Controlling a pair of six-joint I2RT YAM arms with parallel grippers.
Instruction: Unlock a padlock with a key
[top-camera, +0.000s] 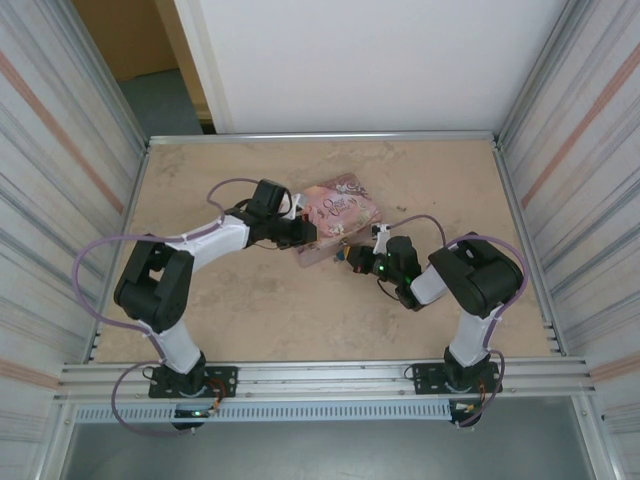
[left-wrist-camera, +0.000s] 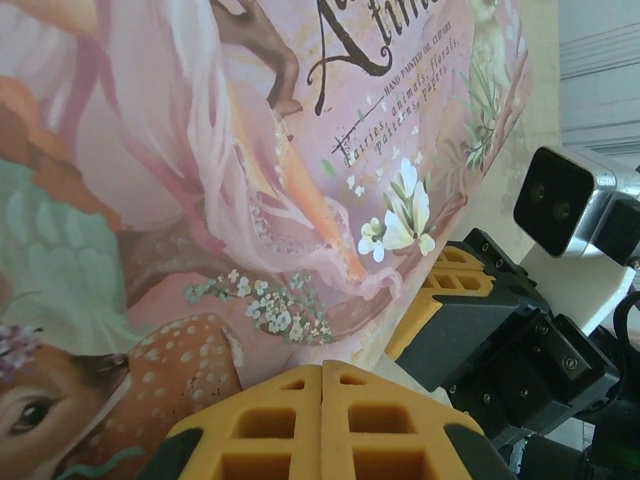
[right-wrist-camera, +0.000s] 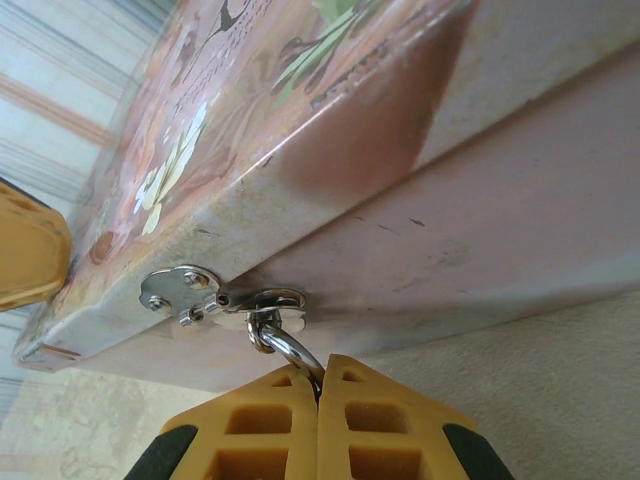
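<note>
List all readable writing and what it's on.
"tim": part of a cut-off script title on the lid of the pink tin.
"HAND PAINTED OIL CLIP ART": small capitals below it.
"fairies, animals, florals, patterns, papers": script line beneath, barely legible.
Lid lettering in the right wrist view: too skewed to read.

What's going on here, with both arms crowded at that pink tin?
Both arms meet at the pink tin mid-table. The right gripper is shut on the padlock, whose thin silvery shackle hangs through the tin's hasp. The padlock's body is hidden from the wrist camera. The left gripper is shut at the tin's edge. Whether it holds the key I cannot tell.
</note>
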